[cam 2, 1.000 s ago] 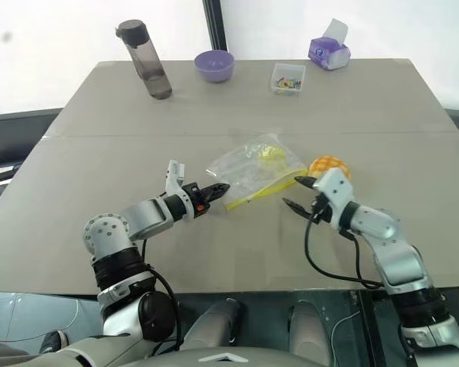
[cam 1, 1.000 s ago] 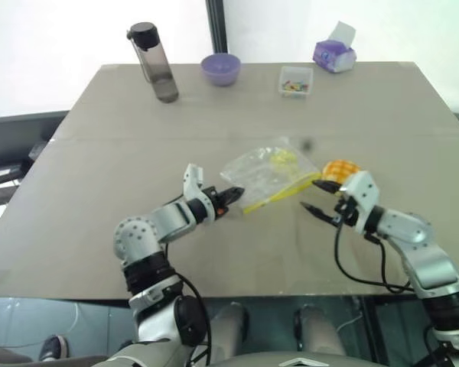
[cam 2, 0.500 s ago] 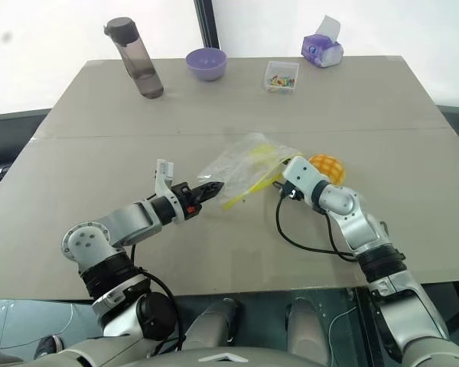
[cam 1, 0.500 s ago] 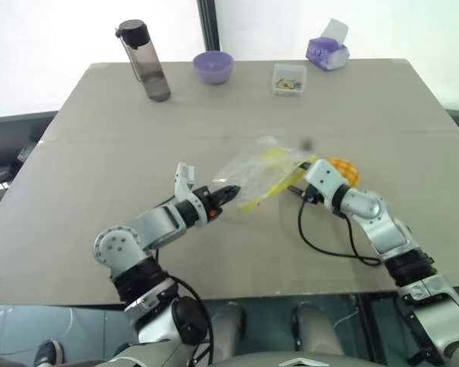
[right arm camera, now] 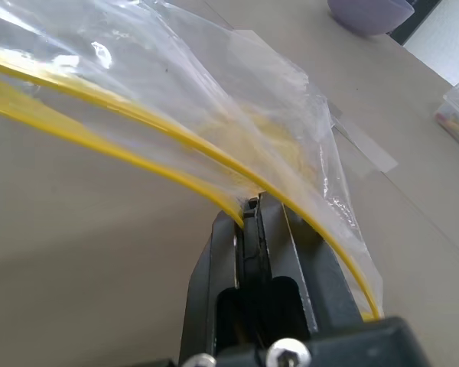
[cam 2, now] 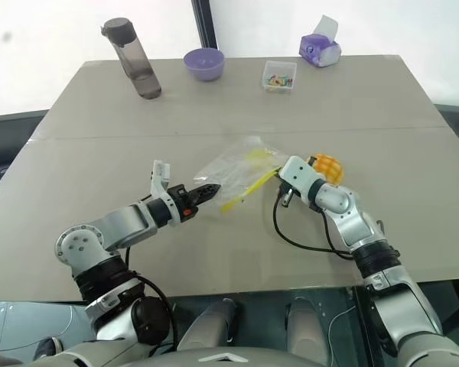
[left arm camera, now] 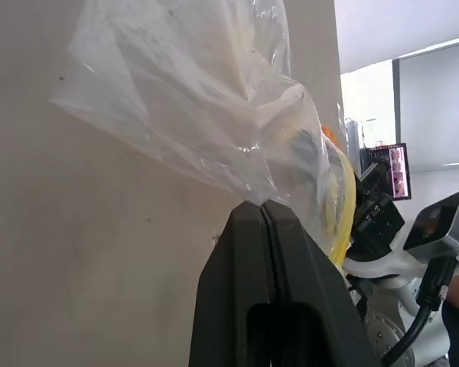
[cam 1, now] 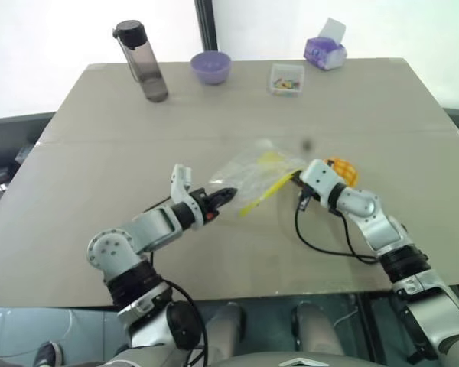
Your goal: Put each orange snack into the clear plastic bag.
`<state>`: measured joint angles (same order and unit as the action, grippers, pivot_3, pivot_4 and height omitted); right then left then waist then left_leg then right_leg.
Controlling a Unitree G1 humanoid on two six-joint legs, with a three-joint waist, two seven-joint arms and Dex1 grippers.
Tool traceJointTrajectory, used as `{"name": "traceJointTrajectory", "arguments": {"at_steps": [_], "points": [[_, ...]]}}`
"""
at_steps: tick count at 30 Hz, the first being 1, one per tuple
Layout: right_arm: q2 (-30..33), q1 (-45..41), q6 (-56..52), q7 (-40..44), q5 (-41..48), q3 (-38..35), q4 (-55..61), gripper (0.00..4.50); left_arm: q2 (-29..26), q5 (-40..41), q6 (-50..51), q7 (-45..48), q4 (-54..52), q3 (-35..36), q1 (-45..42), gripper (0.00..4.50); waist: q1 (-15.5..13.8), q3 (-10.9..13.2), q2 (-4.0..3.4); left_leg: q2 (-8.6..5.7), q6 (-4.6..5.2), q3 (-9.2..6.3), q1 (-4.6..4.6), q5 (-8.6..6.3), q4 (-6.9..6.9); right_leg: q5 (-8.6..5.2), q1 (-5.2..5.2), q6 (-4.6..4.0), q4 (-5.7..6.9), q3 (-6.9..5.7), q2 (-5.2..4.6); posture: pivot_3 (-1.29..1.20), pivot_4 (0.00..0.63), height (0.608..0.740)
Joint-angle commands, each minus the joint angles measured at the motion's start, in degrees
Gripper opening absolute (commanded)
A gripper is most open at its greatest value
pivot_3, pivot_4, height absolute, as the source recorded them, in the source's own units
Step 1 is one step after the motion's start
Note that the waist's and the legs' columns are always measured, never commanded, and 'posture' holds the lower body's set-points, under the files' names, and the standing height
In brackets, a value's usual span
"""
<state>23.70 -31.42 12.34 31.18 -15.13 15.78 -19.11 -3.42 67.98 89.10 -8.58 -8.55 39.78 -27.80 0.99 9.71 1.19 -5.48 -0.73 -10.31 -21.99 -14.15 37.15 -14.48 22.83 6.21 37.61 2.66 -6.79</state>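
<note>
A: Item: clear plastic bag (cam 1: 256,170), mid-bench (cam 1: 99,153), one orange snack (cam 1: 272,159) inside; another (cam 1: 343,170) beside.
B: Left gripper (left arm camera: 262,210) jaws pinch the film; right gripper (right arm camera: 250,208), open a second ago, now clamps the yellow strip. Mouth can be spread.

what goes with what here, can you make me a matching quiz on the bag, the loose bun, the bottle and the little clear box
Things:
1. clear plastic bag
2. orange snack
3. smoky grey bottle
4. small clear box

Places or states:
A. far left end of the table
B. pinched by both hands
C. between purple bowl and tissue pack
D. on the table behind the right arm

Pairs: 1-B, 2-D, 3-A, 4-C
</note>
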Motion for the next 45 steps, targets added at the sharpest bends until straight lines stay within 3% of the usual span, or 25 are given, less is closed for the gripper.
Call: {"name": "traceJointTrajectory", "arguments": {"at_steps": [1,6,9,12,16,23,27,31,38,41,45], "points": [[-1.0,-3.6,-1.7,-3.4,-0.4,-2.2,0.9,0.00,-2.9,2.0,-6.0,6.4,-4.3,-2.8,0.3,0.52,0.0,0.0,-0.01,0.00,0.00,0.01,0.00,0.00,0.00,0.00,0.00,0.00,0.00,0.00,0.00,0.00,0.150,0.740],[-2.6,-6.5,-4.7,-6.5,-1.0,-2.8,0.7,0.00,-8.1,-1.7,-10.9,9.1,-6.0,-8.3,0.5,2.42,0.0,0.0,-0.01,0.02,0.00,0.02,0.00,0.00,-0.02,0.01,0.03,-0.02,0.01,0.02,0.01,0.00,0.150,0.740],[-3.2,-9.0,-7.0,-9.5,-3.8,-2.2,-0.8,0.00,-12.0,-2.7,-14.7,13.4,-9.3,-11.4,0.1,2.42,0.0,0.0,0.01,0.02,0.00,0.04,-0.03,0.00,-0.04,0.01,0.08,-0.03,0.00,0.04,0.01,0.00,0.150,0.740],[-3.2,-10.7,-10.7,-10.7,-6.7,-1.1,-1.4,0.00,-18.0,-10.8,-23.3,19.8,-14.1,-18.9,1.2,2.42,0.0,0.0,0.01,0.05,-0.01,0.22,-0.19,0.01,-0.07,0.02,0.39,-0.05,0.11,0.23,0.04,0.00,0.150,0.740],[-4.5,-12.2,-14.1,-10.3,-7.0,-1.1,-1.8,0.00,-21.8,-18.9,-32.3,24.9,-18.1,-27.1,1.6,2.42,0.1,0.1,0.01,0.09,-0.01,0.42,-0.41,0.01,-0.16,0.06,0.72,-0.10,0.11,0.40,0.07,0.00,0.150,0.740],[-8.1,-16.4,-17.6,-11.7,-8.7,0.2,-4.6,0.00,-33.3,-45.3,-47.8,30.2,-21.7,-51.3,-0.2,2.42,1.0,0.1,-0.03,0.15,-0.02,0.47,-0.61,0.02,-0.22,0.09,0.97,-0.15,0.09,0.44,0.13,0.00,0.150,0.740],[-10.5,-17.5,-19.2,-12.7,-8.7,0.2,-4.9,0.00,-36.8,-58.3,-54.6,31.0,-18.3,-59.4,-0.8,2.42,1.4,0.1,-0.06,0.18,-0.03,0.47,-0.61,0.03,-0.34,0.09,1.07,-0.15,0.11,0.47,0.18,0.00,0.150,0.740],[-11.4,-17.5,-19.1,-12.6,-8.7,0.5,-4.6,0.00,-37.1,-67.8,-59.0,29.6,-14.4,-61.8,-2.0,2.42,1.4,0.1,-0.08,0.18,-0.05,0.47,-0.68,0.05,-0.41,0.09,1.19,-0.15,0.11,0.47,0.19,0.00,0.150,0.740],[-10.7,-16.7,-18.4,-12.2,-8.1,0.4,-3.7,0.00,-37.0,-77.7,-66.8,28.6,-11.1,-59.8,-2.0,2.42,1.5,0.1,-0.08,0.18,-0.05,0.45,-0.76,0.05,-0.41,0.09,1.24,-0.15,0.11,0.46,0.18,0.00,0.150,0.740],[-13.9,-15.9,-32.0,-12.3,-8.4,-0.8,-0.8,0.00,-35.3,-76.5,-68.8,28.9,-11.2,-57.2,-1.0,2.42,1.6,0.1,-0.08,0.18,-0.05,0.45,-0.76,0.05,-0.41,0.09,1.26,-0.15,0.16,0.46,0.19,0.00,0.150,0.740],[-14.4,-15.5,-36.3,-12.0,-8.7,-0.6,1.6,0.00,-33.7,-77.8,-70.4,29.7,-12.6,-55.7,-1.1,2.42,1.5,0.1,-0.08,0.20,-0.06,0.43,-0.77,0.06,-0.37,0.09,1.30,-0.15,0.27,0.46,0.21,0.00,0.150,0.740]]}}
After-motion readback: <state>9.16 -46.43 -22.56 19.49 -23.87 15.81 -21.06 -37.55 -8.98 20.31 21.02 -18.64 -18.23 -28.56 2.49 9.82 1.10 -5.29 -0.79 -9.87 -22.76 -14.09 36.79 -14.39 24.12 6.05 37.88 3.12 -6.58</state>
